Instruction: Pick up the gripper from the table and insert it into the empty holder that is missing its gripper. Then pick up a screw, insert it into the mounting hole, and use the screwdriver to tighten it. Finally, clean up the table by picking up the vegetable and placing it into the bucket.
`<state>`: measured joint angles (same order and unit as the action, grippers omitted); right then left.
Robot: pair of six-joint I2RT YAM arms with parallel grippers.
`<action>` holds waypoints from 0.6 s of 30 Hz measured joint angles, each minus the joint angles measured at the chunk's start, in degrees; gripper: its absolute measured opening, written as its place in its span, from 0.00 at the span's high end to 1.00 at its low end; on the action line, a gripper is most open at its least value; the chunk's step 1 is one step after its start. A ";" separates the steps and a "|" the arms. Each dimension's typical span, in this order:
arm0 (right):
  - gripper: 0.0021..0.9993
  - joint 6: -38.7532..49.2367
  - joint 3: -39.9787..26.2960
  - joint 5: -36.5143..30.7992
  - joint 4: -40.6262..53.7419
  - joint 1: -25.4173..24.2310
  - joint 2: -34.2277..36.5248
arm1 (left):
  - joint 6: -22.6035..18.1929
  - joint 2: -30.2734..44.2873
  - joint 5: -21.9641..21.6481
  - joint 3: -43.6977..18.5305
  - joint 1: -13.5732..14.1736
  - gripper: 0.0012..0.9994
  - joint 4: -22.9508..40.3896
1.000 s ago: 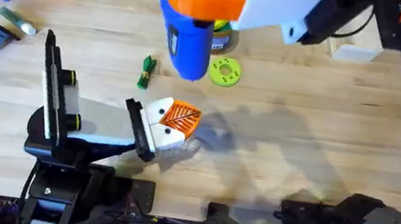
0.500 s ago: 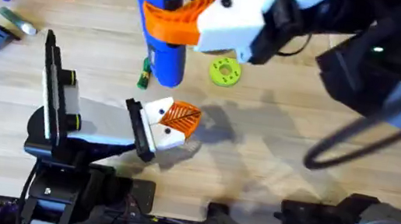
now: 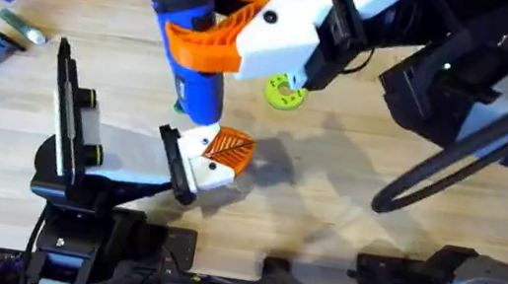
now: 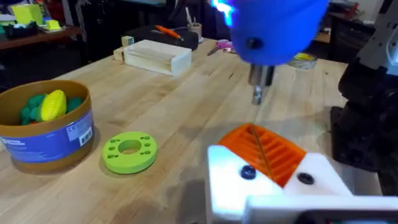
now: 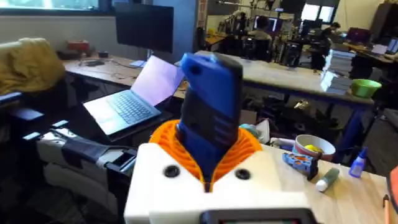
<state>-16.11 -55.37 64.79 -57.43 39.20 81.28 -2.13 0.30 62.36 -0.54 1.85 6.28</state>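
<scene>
Overhead, the right claw is pinching the blue screwdriver, its tip hanging just above the orange and white fingers of the left claw, low over the worktop. If the tip misses the little hole, it could slip and knock a finger loose.

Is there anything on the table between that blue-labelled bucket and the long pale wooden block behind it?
No. In the left wrist view, bare tabletop separates the bucket from the wooden block.

Lime-green disc, pale wooden block
</scene>
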 joint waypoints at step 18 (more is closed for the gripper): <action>0.98 1.58 0.00 2.60 0.00 1.44 1.73 | 0.00 0.00 -0.01 0.00 0.00 0.99 0.00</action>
<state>-14.52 -55.37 67.40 -57.42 40.64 83.00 -2.13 0.30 62.35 -0.54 1.85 6.28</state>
